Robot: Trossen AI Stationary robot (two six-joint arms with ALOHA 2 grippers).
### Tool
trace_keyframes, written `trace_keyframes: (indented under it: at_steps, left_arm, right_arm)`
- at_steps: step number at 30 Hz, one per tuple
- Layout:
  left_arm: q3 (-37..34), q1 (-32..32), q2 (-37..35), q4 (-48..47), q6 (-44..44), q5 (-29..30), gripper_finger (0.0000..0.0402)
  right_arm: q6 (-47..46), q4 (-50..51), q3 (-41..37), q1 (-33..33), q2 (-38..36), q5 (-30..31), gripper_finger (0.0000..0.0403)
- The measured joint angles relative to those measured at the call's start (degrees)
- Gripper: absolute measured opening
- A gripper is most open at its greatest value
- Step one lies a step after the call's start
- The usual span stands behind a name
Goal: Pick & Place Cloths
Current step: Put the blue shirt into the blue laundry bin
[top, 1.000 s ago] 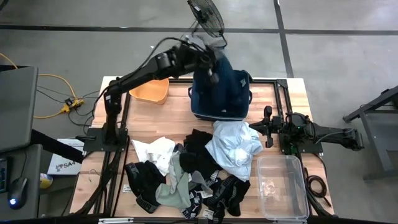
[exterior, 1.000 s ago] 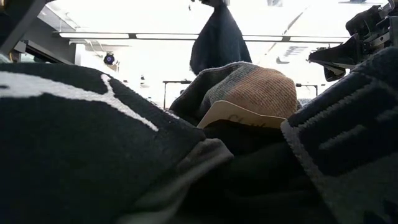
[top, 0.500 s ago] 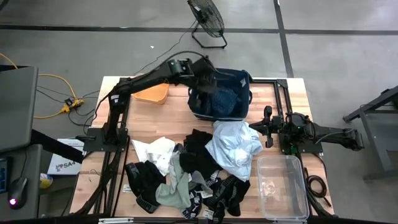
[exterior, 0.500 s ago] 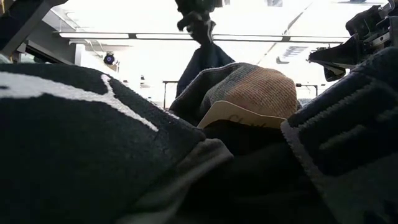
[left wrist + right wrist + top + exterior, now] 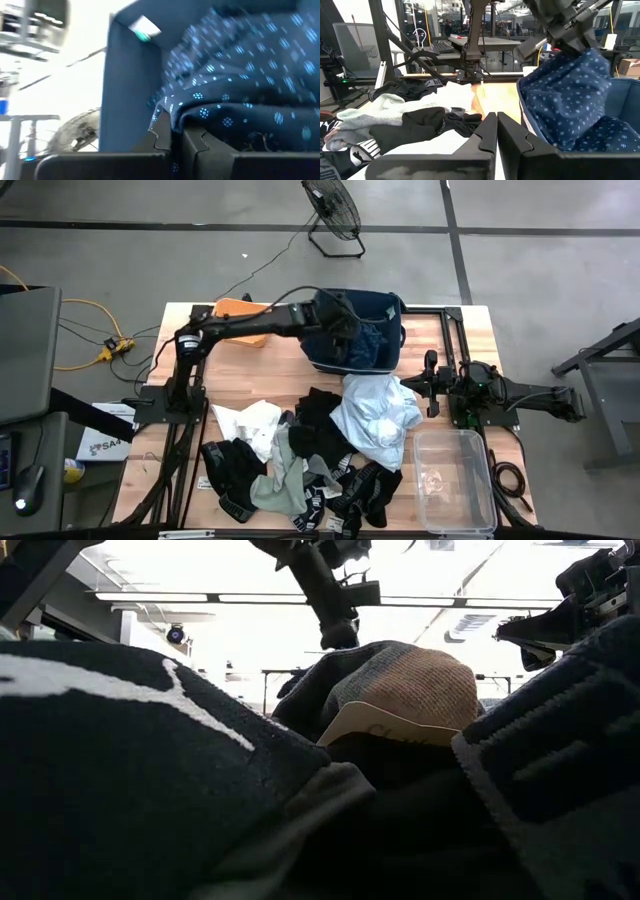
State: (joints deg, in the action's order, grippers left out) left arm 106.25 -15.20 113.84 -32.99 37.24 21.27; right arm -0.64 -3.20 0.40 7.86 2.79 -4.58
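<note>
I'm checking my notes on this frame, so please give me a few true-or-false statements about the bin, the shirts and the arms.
1. The left gripper is over the navy bin. True.
2. The patterned shirt lies on the table. False: it is in the bin.
3. The pale shirt lies on the table. True.
4. The right gripper holds a sock. False: it is shut and empty, waiting at the table's right edge.
5. The clear tub is full of clothes. False: no clothes are in it.
</note>
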Motion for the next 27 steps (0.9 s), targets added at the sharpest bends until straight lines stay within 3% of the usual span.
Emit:
trace_keyframes:
  at_steps: [5, 9, 13, 22, 27]
  left_arm:
    - [-3.00, 1.51, 0.00, 12.71, -0.14, 3.87, 0.0000]
    - [-2.96, 1.92, 0.75, 19.88, 1.42, 3.24, 0.0000]
    - [-2.98, 1.36, 3.29, 24.52, 1.36, 6.19, 0.0000]
    - [-2.96, -0.12, 5.31, 19.76, -14.41, 8.27, 0.0008]
    - [-2.95, -1.19, 5.31, 15.44, -21.82, 8.08, 0.0059]
  right_arm:
    - [0.00, 0.00, 0.00, 0.00, 0.00, 0.00, 0.0004]
    - [0.02, 0.00, 0.00, 0.02, 0.00, 0.00, 0.0004]
    - [0.00, 0.01, 0.00, 0.02, 0.00, 0.00, 0.0004]
    - [0.02, -0.01, 0.00, 0.02, 0.00, 0.00, 0.0004]
    - [0.00, 0.00, 0.00, 0.02, 0.00, 0.02, 0.0004]
